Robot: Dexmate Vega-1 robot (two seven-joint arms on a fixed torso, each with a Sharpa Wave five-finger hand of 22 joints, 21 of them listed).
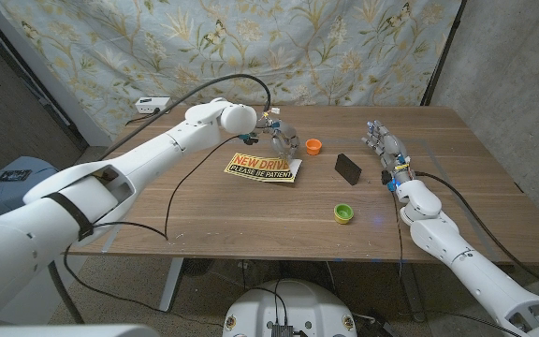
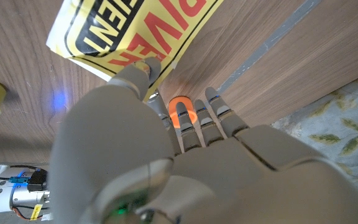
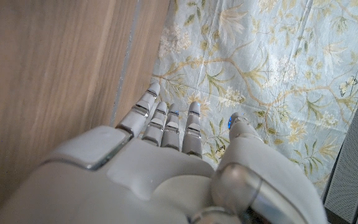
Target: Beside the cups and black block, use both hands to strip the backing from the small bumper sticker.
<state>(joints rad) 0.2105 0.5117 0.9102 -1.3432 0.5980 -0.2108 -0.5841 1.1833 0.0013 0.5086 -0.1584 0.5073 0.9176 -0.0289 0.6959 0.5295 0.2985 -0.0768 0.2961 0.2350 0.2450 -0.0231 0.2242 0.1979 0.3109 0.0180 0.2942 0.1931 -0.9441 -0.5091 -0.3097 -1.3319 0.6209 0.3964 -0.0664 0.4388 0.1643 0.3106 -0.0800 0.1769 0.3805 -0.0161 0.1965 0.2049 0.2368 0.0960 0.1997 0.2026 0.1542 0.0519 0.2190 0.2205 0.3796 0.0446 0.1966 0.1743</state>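
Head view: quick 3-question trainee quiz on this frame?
1. True or false: the right hand grips the black block.
2. Which cup lies nearer the sticker? A) orange cup B) green cup
3. Fill in: the left hand is at the sticker's ___ end.

Key: 1 false, the two are apart; 2 A; 3 right.

The sticker (image 1: 263, 168) is held by the left hand above the tabletop (image 1: 251, 215), a small yellow rectangle with red "NEW DRIVER" lettering and a black-bordered line of text under it, white backing showing along its edges. It's held mostly flat, angled a bit, with its right corner lifting. The orange cup (image 1: 313, 146) is sitting just beside that corner, the black block (image 1: 348, 168) further right, and the green cup (image 1: 343, 213) nearer the front edge.
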